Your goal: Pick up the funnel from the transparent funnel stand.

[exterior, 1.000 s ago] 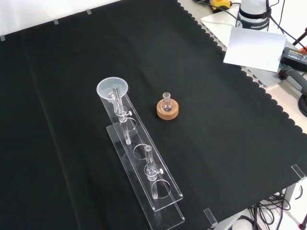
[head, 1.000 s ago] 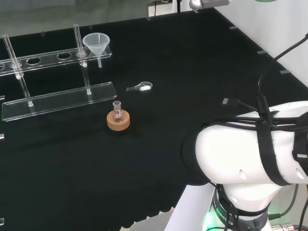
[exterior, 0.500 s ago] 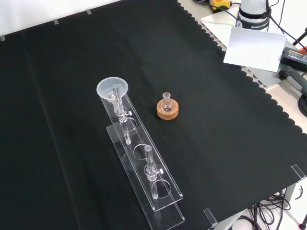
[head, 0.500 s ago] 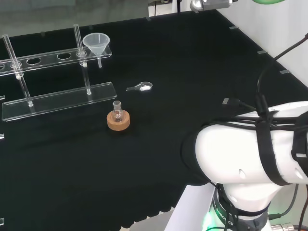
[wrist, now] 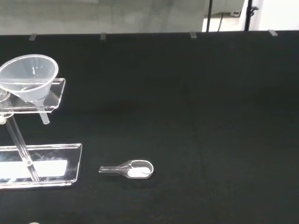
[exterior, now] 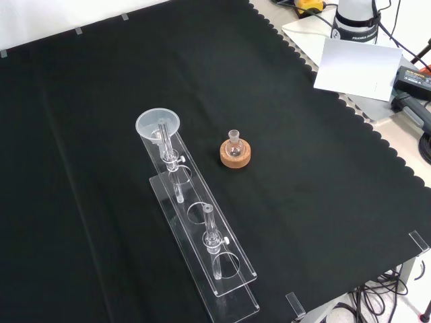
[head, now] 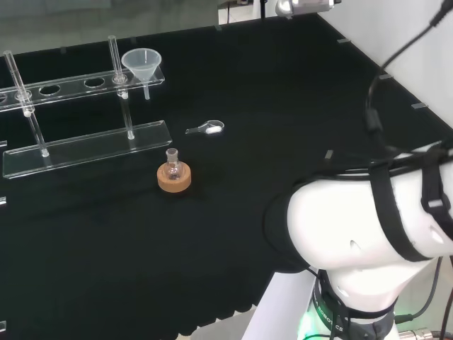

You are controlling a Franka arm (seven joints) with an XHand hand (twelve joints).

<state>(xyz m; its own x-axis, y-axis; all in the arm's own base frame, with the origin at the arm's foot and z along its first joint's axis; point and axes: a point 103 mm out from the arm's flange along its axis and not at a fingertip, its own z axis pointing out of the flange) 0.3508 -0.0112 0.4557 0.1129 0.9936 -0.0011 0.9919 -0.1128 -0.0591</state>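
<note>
Nothing has been picked up yet, as far as I can judge: the funnel [head: 141,63] sits in the end hole of the transparent funnel stand [head: 85,145], its wide mouth up and its stem hanging down through the upper shelf. Seen from the front, the funnel [exterior: 158,126] is at the far end of the stand [exterior: 202,249], which runs toward the near edge of the black cloth [exterior: 303,168]. The wrist camera looks across at the funnel [wrist: 29,77] from well away, with open cloth between, so I'd say the approach is barely begun. As for the hand, I cannot tell whether it is spread or closed. In the head view, the arm's big white link [head: 368,234] bulks at the lower right, well apart from the stand. Other things on the bench: a small flask [head: 172,166] upright in its cork ring [head: 174,179], near the stand's base, and a little clear scoop [head: 207,128] lying on the cloth beside the stand's end, with something white in its bowl. Everything is left to do: reach over, close round the funnel's cone, and lift it straight up so the stem clears the hole without catching the shelf or the thin upright rods [head: 113,53] next to it.
</note>
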